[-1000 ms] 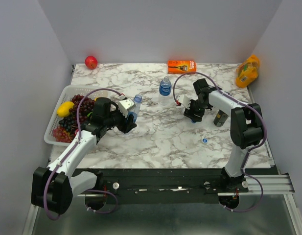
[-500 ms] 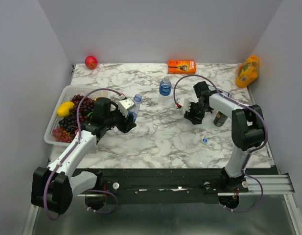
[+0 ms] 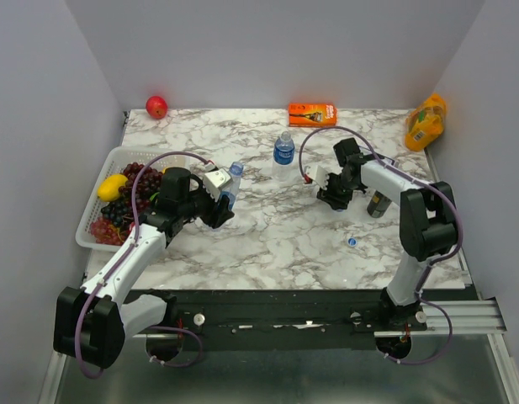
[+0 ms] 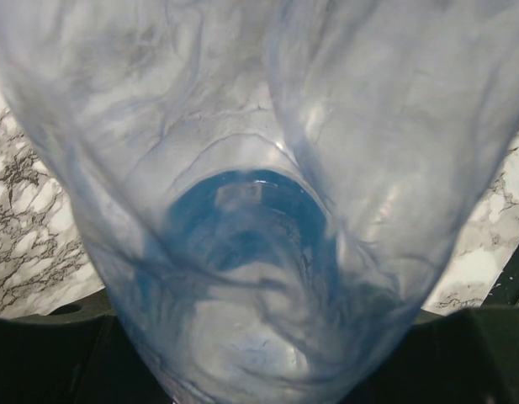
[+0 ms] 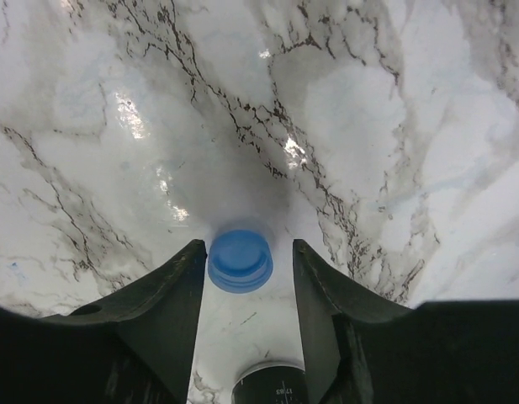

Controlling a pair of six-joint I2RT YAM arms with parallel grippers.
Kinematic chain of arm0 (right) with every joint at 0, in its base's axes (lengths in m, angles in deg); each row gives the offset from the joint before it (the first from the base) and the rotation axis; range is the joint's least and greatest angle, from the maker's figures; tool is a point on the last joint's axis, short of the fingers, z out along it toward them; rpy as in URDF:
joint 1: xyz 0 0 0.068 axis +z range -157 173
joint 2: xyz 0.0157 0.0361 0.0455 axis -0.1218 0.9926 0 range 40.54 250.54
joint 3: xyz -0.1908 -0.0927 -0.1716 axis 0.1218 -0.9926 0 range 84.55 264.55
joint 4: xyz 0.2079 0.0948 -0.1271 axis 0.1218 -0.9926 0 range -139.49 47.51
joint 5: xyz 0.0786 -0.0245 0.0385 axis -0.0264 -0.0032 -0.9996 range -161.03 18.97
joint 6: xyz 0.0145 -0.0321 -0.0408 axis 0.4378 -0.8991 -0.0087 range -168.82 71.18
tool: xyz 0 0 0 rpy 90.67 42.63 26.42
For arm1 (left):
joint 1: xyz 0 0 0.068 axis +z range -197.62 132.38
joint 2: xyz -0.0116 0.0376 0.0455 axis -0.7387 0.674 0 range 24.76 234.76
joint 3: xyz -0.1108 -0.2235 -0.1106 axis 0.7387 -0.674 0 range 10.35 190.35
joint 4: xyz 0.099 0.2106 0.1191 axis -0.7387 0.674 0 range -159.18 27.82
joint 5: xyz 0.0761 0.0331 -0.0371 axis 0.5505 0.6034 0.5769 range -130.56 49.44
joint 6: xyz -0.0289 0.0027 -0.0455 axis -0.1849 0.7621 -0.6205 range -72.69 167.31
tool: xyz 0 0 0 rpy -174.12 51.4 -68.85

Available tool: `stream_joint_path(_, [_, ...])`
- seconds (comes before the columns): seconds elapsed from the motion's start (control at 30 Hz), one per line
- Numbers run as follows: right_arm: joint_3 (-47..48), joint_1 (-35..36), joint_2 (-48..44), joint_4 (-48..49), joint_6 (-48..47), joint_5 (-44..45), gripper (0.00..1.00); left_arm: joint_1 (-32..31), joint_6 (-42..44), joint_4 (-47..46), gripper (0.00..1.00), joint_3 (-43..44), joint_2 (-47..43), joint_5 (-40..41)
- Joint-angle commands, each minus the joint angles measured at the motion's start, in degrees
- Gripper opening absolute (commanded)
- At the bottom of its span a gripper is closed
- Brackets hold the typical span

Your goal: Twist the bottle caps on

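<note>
Marbled table [image 3: 276, 236] runs between plain grey walls. An apple [image 3: 156, 107] sits in the back left corner. A white basket [image 3: 85, 225] of grapes [image 3: 129, 198] and a yellow fruit [image 3: 112, 187] lies along the left edge. Just right of the basket, the left jaws pinch a bottle [image 3: 233, 178] low on its body. It leans with its neck up and to the right. A second bottle [image 3: 283, 149] stands alone near the middle back, with an orange box [image 3: 312, 113] behind it. Right of centre, the right jaws stand spread over the marble with a cap [image 5: 240, 260] between them, close against one side and clear of the other. A can [image 3: 378, 204] stands just right of them, and a loose cap [image 3: 352, 241] lies nearer the front. An orange bag [image 3: 426, 122] sits in the back right corner.
</note>
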Motion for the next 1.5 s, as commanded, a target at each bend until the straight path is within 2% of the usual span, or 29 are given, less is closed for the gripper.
stream_joint_path(0.0, [0.4,-0.1,-6.0,0.1,2.0,-1.1,0.52,-0.1,0.0,-0.7,0.00,-0.8,-0.4,0.9])
stream_joint_path(0.2, [-4.7,-0.1,-8.6,-0.8,-0.8,-0.8,0.43,-0.1,-0.8,-1.8,0.00,-1.8,-0.6,0.8])
stream_joint_path(0.33, [-6.9,-0.1,-8.0,-0.4,-1.3,-0.5,0.42,-0.1,-1.0,-2.0,0.00,-1.8,-0.7,0.8])
stream_joint_path(0.67, [-5.7,-0.1,-4.1,0.0,-0.7,0.9,0.38,-0.1,-0.8,-1.5,0.00,-1.8,-0.6,0.9])
stream_joint_path(0.87, [-4.9,-0.1,-2.7,1.3,0.2,1.9,0.32,-0.1,-0.9,-1.6,0.00,-1.9,-0.7,1.0])
stream_joint_path(0.97, [-4.8,-0.1,-2.2,2.0,0.8,2.4,0.28,-0.1,-0.8,-1.7,0.00,-1.9,-0.6,0.9])
stream_joint_path(1.17, [-5.0,-0.1,-2.3,1.5,2.2,1.3,0.08,-0.1,-0.9,-1.8,0.00,-1.8,-0.6,0.9])
stream_joint_path(1.27, [-4.9,-0.1,-4.2,0.5,3.0,-0.9,0.01,-0.1,-1.2,-2.3,0.00,-2.2,-1.0,0.5])
stream_joint_path(1.37, [-2.1,-0.1,-6.8,-5.9,3.6,-9.2,0.01,-0.2,-3.1,-4.3,0.00,-3.6,-0.9,-0.4])
stream_joint_path(1.4, [-1.1,-0.1,-7.4,-11.1,3.5,-16.7,0.01,-0.6,-3.7,-5.5,0.00,-4.0,-0.8,-0.5])
stream_joint_path(1.47, [2.2,-0.1,-8.7,-17.3,0.7,-24.8,0.01,-1.2,-6.2,-7.2,0.00,-5.0,-0.6,-0.6])
